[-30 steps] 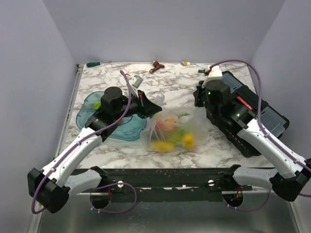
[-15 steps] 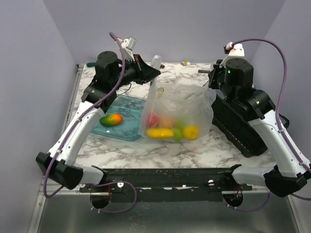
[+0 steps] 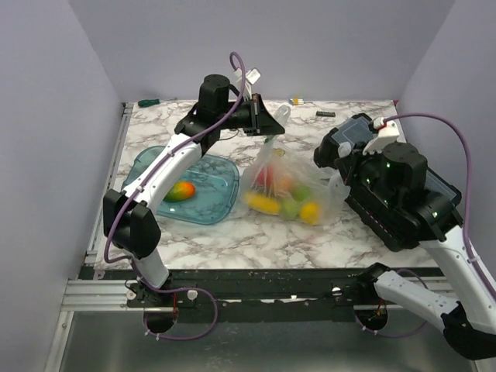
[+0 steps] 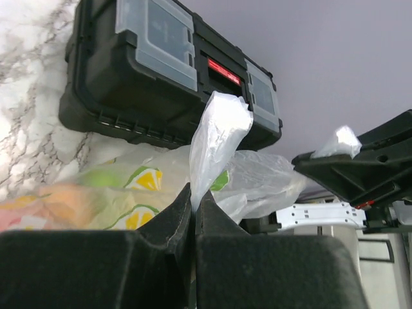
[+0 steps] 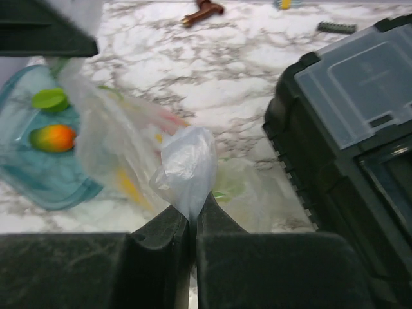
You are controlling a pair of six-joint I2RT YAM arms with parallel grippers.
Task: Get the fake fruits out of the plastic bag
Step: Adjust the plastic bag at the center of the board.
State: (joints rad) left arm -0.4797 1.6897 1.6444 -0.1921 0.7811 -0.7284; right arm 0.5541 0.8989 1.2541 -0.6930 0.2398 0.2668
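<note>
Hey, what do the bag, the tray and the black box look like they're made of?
The bag looks like thin clear plastic film: it crinkles and the fruits show through. The tray looks like glossy translucent teal plastic. The box seems to be hard matte black plastic, with clear lid panels.

A white counter (image 3: 256, 240) veined in grey marble sits in a plain booth, with pale lavender walls at the back (image 3: 263, 46), left (image 3: 46, 116) and right (image 3: 457, 70). An aluminium rail (image 3: 108, 178) lines its left edge, and dull grey flooring (image 3: 271, 349) lies below. The light is soft and even.
</note>
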